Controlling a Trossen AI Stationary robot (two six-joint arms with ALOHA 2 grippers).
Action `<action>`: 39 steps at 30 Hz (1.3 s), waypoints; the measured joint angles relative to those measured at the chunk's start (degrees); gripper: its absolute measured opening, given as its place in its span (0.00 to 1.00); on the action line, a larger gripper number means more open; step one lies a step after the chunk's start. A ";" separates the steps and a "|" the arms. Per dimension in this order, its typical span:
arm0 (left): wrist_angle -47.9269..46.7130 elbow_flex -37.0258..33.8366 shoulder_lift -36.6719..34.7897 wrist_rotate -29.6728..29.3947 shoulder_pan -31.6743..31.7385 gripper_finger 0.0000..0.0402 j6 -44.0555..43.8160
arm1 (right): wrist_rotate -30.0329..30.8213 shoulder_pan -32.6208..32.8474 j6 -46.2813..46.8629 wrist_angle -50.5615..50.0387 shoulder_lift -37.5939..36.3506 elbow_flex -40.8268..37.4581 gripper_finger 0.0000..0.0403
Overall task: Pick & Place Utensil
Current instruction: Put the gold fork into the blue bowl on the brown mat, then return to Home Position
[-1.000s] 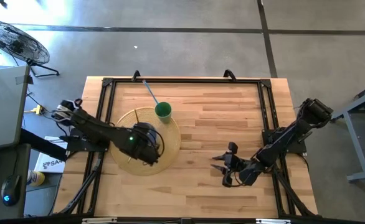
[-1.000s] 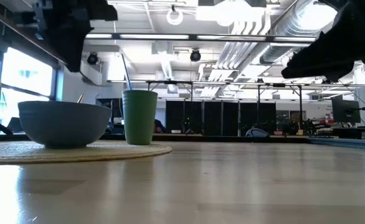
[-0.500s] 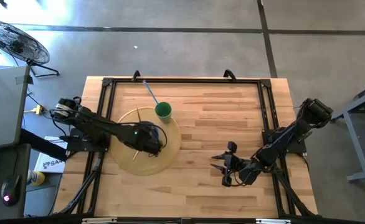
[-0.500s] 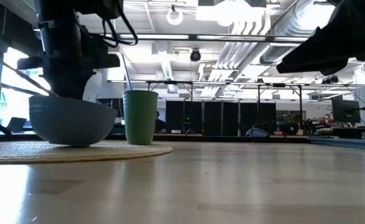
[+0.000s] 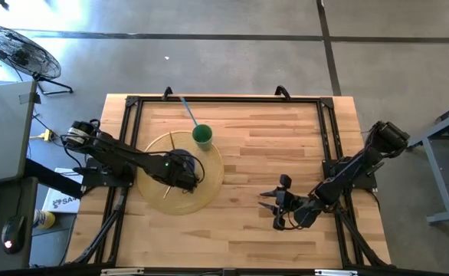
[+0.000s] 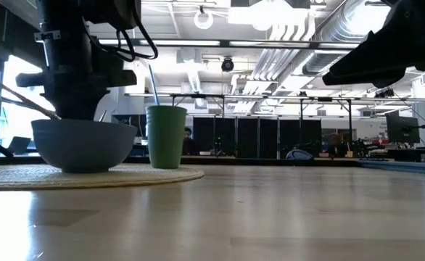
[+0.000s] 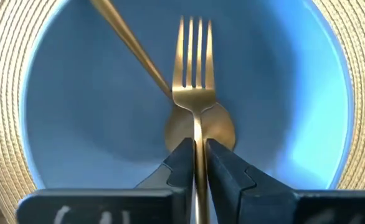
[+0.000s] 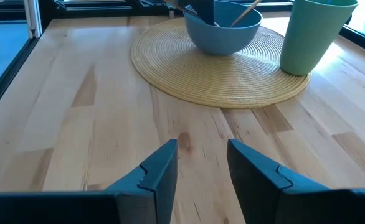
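Observation:
My left gripper (image 7: 197, 163) stands over the blue bowl (image 7: 76, 124) on the round woven placemat (image 5: 152, 184) and is shut on a gold fork (image 7: 194, 68), whose tines point down into the bowl. A gold spoon (image 7: 201, 127) lies in the bowl; its handle (image 6: 24, 101) leans out over the rim. In the low view my left gripper (image 6: 71, 109) reaches down to the bowl (image 6: 82, 145). My right gripper (image 8: 201, 162) is open, hovering above bare wood in the table's right near part (image 5: 274, 207). My left gripper pinches the fork's handle (image 7: 199, 134) between its two fingers, just behind the neck. The fingers come from above, pointing down, and lie across the handle. The fork hangs tines-down inside the bowl, over the spoon; whether it touches the spoon or the bowl, I cannot tell.
A green cup (image 5: 202, 136) with a blue straw stands on the placemat's far edge, close beside the bowl. A black frame (image 5: 224, 100) runs along the table's edges. Bare wood (image 5: 270, 153) lies between the placemat and my right arm.
My left gripper has come down from well above the bowl until its fingers reach the bowl's rim, carrying the fork into the bowl. The bowl, the cup and the placemat have shifted slightly toward the table's right.

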 joint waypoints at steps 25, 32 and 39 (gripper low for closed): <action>-3.76 7.48 -16.96 -7.18 -0.39 0.22 18.29 | -0.62 -2.90 -1.20 -0.03 0.00 -0.20 0.33; -2.29 6.48 -27.00 -27.04 -7.75 0.16 22.54 | -13.73 -13.13 -10.47 5.42 0.04 -0.20 0.33; 0.06 -0.19 -34.72 -39.91 -14.92 0.04 24.76 | -22.31 -17.99 -21.11 12.34 0.03 -0.20 0.33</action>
